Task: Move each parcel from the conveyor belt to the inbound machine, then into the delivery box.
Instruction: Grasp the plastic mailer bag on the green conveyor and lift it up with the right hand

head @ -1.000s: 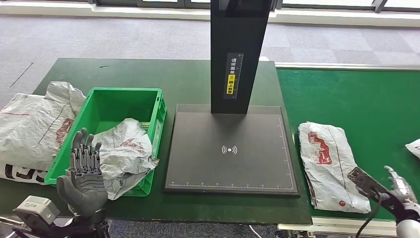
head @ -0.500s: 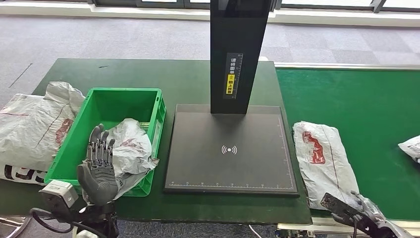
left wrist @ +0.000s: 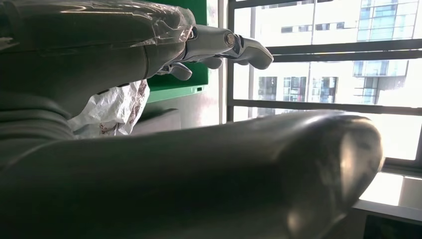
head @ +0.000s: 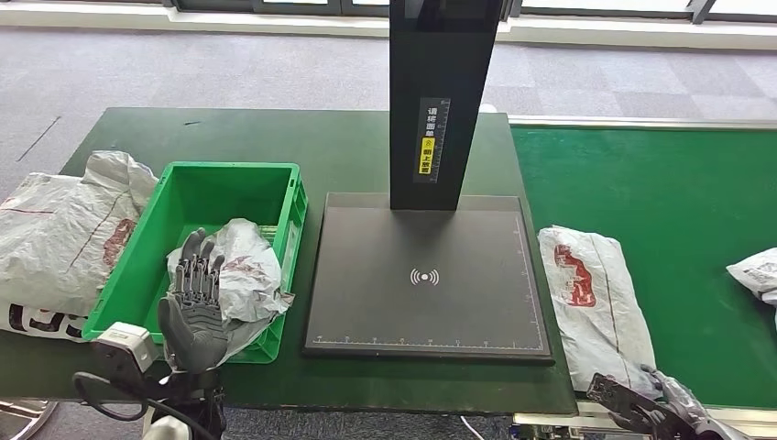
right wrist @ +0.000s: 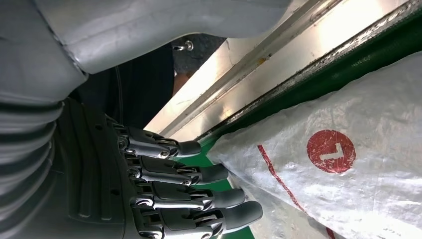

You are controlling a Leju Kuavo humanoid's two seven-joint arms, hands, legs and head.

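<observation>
Fingers point(right wrist: 209, 173) of right robot hand point(head: 652, 410) spread, empty, just beside parcel point(head: 594, 300).

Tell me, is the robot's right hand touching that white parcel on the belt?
Cannot tell. In the right wrist view the right hand has its fingertips right at the parcel edge, with neither contact nor gap plain.

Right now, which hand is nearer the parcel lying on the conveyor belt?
Right. The right hand sits at the near end of the parcel; the left hand is across the table at the green bin.
</observation>
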